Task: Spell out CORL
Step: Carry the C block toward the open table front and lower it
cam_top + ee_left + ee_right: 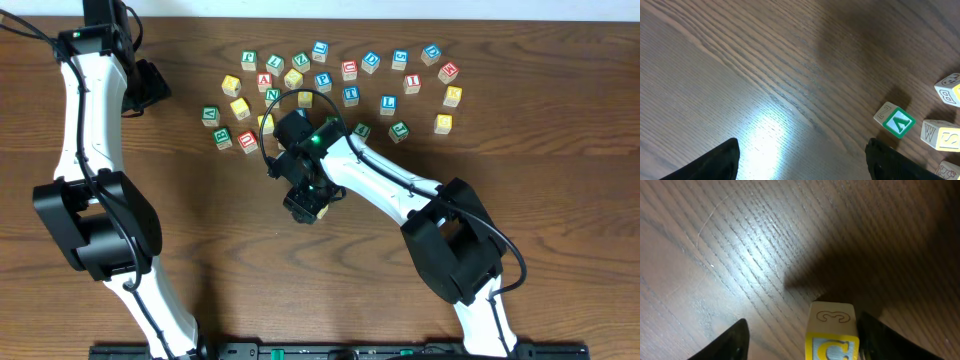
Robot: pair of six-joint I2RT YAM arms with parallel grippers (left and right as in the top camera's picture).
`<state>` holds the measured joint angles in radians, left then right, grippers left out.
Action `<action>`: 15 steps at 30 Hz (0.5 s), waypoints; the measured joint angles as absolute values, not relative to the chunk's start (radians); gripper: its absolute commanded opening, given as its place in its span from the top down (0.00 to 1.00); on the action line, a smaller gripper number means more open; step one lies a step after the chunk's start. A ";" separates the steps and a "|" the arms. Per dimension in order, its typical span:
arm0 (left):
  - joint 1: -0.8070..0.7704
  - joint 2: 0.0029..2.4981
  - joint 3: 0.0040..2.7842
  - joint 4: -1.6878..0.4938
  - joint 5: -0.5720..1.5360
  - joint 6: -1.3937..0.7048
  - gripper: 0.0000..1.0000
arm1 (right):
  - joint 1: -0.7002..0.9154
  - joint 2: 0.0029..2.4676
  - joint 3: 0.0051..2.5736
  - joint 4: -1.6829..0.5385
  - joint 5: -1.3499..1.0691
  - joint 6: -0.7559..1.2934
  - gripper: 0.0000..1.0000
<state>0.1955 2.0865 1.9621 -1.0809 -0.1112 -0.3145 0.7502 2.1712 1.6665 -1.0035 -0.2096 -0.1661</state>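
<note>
**Mia:** Since C comes first in the word, is that why the C block sits all by itself?

**Sam:** I think so. It stands on the bare table, a little way out from the bunch of blocks, on the side nearer the robot. There is room beside it for three more letters.

**Mia:** Is the right gripper holding it?

**Sam:** No. Its jaws are wide. One finger is right next to the block and the other is well apart from it, so nothing squeezes it.

**Mia:** And the left gripper?

**Sam:** It hangs off the left end of the bunch with its jaws wide and nothing between them. A green-letter block lies on the table well below the fingers. I guess it waits out there so the arms don't bump.

**Mia:** Where are O, R and L?

**Sam:** Most likely in the bunch, but the letters are too small for me to read.
</note>
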 measured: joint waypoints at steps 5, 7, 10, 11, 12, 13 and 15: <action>0.196 2.086 1.962 -1.081 -0.111 -0.315 0.21 | 0.750 2.173 1.666 -1.000 -0.208 -0.161 0.57; 0.196 2.086 1.962 -1.081 -0.111 -0.315 0.21 | 0.750 2.173 1.666 -1.000 -0.206 -0.159 0.64; 0.196 2.086 1.962 -1.081 -0.111 -0.315 0.21 | 0.750 2.173 1.666 -0.992 -0.194 -0.133 0.72; 0.196 2.086 1.962 -1.081 -0.111 -0.315 0.21 | 0.750 2.173 1.666 -0.989 -0.188 -0.122 0.75; 0.196 2.086 1.962 -1.081 -0.111 -0.315 0.21 | 0.750 2.173 1.666 -0.989 -0.182 -0.109 0.78; 0.196 2.086 1.962 -1.081 -0.111 -0.315 0.21 | 0.750 2.173 1.666 -0.989 -0.178 -0.097 0.81; 0.196 2.086 1.962 -1.081 -0.111 -0.315 0.21 | 0.750 2.173 1.667 -0.985 -0.162 -0.052 0.86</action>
<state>0.1955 2.0865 1.9621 -1.0809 -0.1112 -0.3145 0.7502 2.1731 1.6669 -0.9848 -0.1616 -0.0521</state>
